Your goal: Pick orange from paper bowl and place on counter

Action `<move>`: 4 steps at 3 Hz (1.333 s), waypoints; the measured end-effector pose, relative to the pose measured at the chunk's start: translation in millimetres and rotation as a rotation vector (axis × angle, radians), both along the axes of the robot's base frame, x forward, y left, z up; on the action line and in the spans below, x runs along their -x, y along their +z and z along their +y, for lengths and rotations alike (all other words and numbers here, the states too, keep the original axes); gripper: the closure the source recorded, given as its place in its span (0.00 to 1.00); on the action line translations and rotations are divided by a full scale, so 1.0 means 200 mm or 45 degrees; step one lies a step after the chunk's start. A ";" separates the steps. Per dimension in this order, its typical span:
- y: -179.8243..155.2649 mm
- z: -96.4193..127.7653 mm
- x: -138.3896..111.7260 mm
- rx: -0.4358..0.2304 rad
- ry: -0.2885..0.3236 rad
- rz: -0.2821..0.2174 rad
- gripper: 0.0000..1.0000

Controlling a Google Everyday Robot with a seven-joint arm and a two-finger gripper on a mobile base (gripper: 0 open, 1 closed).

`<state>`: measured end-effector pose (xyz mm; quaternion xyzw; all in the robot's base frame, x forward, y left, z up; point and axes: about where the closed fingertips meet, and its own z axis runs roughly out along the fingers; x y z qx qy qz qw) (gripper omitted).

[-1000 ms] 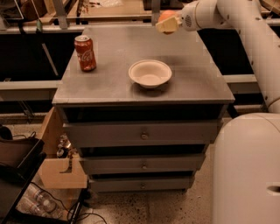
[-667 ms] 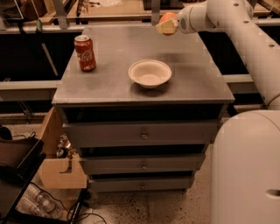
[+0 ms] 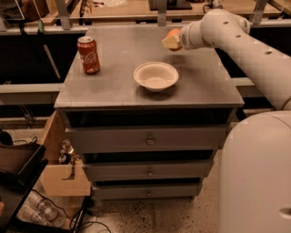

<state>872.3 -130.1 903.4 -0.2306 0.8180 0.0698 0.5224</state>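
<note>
Yellowish at its tip, the gripper [image 3: 170,40] is clenched on the orange [image 3: 173,32], holding it in the air behind the bowl [image 3: 142,75] and a little to its right. The fruit is clear of the bowl and hangs above the counter [image 3: 113,88] without touching it; a soft shadow falls on the grey metal below. That height makes sense as a carry. By my reading the pick is done and only the lowering and release are left.

The white arm [image 3: 236,41] reaches in from the right of the bowl, so the wrist lies nearly level and the grip comes from the side. This keeps the arm away from the bowl's rim.

The bowl sits empty near the counter's middle, upright, with bare metal on every side of it. The patch behind and to its right, under the gripper, looks like the likely landing spot. The orange is round and could roll once freed, so a low, gentle release would be wise.

Well to the left of the bowl stands a red can [image 3: 88,54], upright and apart from everything else. Its white script looks like the Coca-Cola logo, though only part of it can be read. No other writing is legible. Below the bowl, the cabinet's drawers [image 3: 146,141] are shut, and beyond it runs a wooden bench [image 3: 127,11].
</note>
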 end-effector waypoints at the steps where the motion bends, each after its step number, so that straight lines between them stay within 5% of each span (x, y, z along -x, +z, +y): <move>1: -0.14 0.06 0.04 -0.018 -0.012 0.042 1.00; 2: -0.21 0.15 0.06 -0.031 0.009 0.057 1.00; 4: -0.24 0.17 0.06 -0.030 0.015 0.065 0.60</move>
